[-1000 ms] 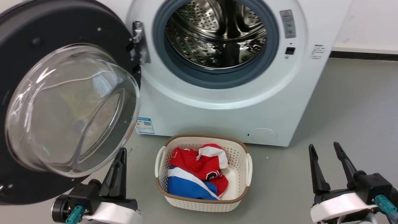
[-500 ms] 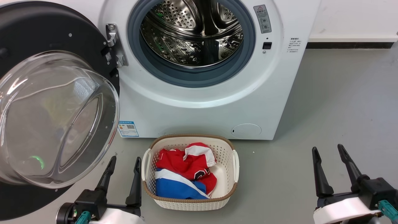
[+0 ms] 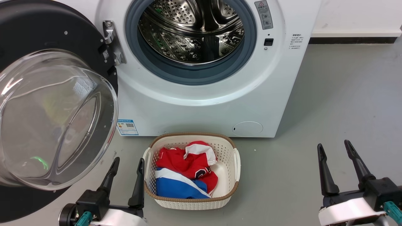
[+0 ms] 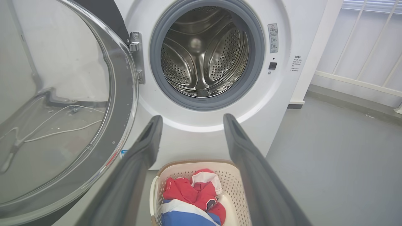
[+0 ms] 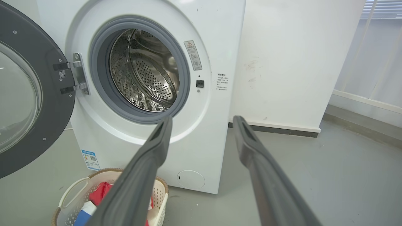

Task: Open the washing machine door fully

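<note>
door wide open, right wrist, wall

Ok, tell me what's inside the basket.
The basket holds crumpled red, white and blue clothing, with bare bottom showing at its right. Anything beneath the cloth is hidden.

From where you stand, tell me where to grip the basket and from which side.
Probably the basket by its left handle, coming from above with the left gripper. The handle is a loop that stands off the basket's side, leaving a gap for one finger, and it sits just beside those open fingers.
</note>
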### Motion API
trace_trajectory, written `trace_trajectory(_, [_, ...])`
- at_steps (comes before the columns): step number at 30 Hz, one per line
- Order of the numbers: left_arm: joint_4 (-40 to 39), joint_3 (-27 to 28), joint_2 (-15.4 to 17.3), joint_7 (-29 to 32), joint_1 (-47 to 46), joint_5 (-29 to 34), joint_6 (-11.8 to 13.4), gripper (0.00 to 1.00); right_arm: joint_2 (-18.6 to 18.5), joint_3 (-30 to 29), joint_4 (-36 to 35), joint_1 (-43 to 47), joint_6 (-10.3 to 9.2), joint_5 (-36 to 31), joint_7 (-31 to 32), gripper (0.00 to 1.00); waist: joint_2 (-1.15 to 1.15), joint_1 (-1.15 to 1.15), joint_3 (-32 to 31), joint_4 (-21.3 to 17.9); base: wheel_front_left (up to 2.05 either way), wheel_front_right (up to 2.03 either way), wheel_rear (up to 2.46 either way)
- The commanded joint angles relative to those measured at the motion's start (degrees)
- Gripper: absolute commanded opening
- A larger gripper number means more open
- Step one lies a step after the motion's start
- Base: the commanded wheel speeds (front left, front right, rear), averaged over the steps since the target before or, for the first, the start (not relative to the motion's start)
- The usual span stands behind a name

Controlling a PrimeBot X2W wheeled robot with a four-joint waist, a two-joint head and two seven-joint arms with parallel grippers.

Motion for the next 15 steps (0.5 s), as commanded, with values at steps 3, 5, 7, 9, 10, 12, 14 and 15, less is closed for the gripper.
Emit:
trace_trajectory(3, [0.11,0.12,-0.04,-0.13,-0.07,0.61,-0.15,1.0,0.07,0.0,-0.33,0.69,-0.04,0.25,-0.11,1.0,0.0,0.0,0.0,-0.25,0.0,0.0,0.0])
trace_trajectory(5, [0.23,0.04,-0.04,-0.13,-0.12,0.77,-0.2,1.0,0.07,0.0,-0.39,0.57,-0.04,0.42,-0.11,1.0,0.0,0.0,0.11,-0.36,0.0,0.0,0.0])
trace_trajectory(7, [0.36,0.02,-0.05,-0.13,-0.22,0.77,-0.22,1.0,0.07,-0.06,-0.37,0.54,-0.04,0.53,-0.11,1.0,0.0,0.0,0.18,-0.42,0.0,0.0,0.0])
trace_trajectory(9, [0.52,0.09,-0.08,-0.13,-0.3,0.54,-0.23,1.0,0.07,-0.06,-0.24,0.56,-0.04,0.58,-0.11,1.0,0.0,0.0,0.2,-0.46,0.0,0.0,0.0])
trace_trajectory(10, [0.59,0.11,-0.1,-0.13,-0.35,0.47,-0.24,1.0,0.08,-0.03,-0.15,0.59,-0.04,0.66,-0.11,1.0,0.0,0.0,0.2,-0.46,0.0,0.0,0.0])
trace_trajectory(12, [0.91,0.12,-0.12,-0.13,-0.38,0.68,-0.25,1.0,0.08,0.02,-0.03,0.66,-0.04,0.85,-0.11,1.0,0.0,0.0,0.15,-0.46,0.0,0.0,0.0])
trace_trajectory(14, [1.08,0.04,-0.14,-0.13,-0.42,0.94,-0.26,1.0,0.08,-0.03,0.08,0.75,-0.04,0.8,-0.11,1.0,0.0,0.0,0.04,-0.41,0.0,0.0,0.0])
trace_trajectory(15, [1.22,0.05,-0.16,-0.13,-0.4,0.95,-0.27,1.0,0.08,-0.06,0.16,0.78,-0.04,0.74,-0.11,1.0,0.0,0.0,-0.05,-0.38,0.0,0.0,0.0])
